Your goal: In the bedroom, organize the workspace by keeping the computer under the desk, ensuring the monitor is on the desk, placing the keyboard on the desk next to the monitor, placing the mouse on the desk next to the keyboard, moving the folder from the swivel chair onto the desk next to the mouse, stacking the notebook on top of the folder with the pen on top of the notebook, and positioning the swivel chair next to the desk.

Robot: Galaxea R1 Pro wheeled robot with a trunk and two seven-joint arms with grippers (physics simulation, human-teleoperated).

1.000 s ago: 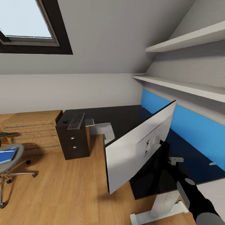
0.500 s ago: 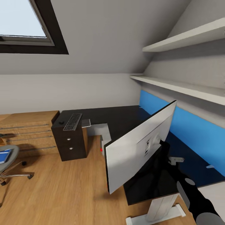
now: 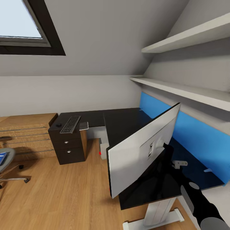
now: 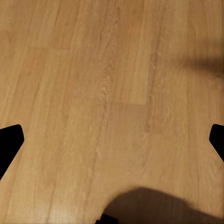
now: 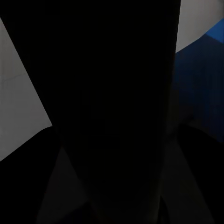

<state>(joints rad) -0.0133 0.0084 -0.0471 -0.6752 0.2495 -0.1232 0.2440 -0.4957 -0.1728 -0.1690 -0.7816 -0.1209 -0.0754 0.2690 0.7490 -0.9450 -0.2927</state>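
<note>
My right gripper (image 3: 164, 149) is shut on the black stem of the monitor (image 3: 134, 153) and holds it tilted above the front end of the black-topped desk (image 3: 124, 123), white back toward me. That stem (image 5: 112, 107) is dark and close in the right wrist view. The keyboard (image 3: 70, 124) and the small mouse (image 3: 58, 125) lie on a dark drawer unit (image 3: 68, 148). At the far left is the swivel chair (image 3: 8, 156) with a corner of the blue folder (image 3: 2, 157) on it. A light grey bit of the computer (image 3: 103, 149) peeks from under the desk. My left gripper (image 4: 112, 140) hangs open over the floor.
The desk's blue back panel (image 3: 191, 134) runs along the right wall under two white shelves (image 3: 179, 89). A low light-wood cabinet (image 3: 25, 134) stands against the back wall beside the drawer unit. A skylight (image 3: 22, 28) is at the upper left. Wood floor (image 3: 64, 191) lies between chair and desk.
The whole view has swung to the right, so the chair, cabinet and drawer unit have slid leftward in the picture. The monitor stays in my right gripper, unchanged.
</note>
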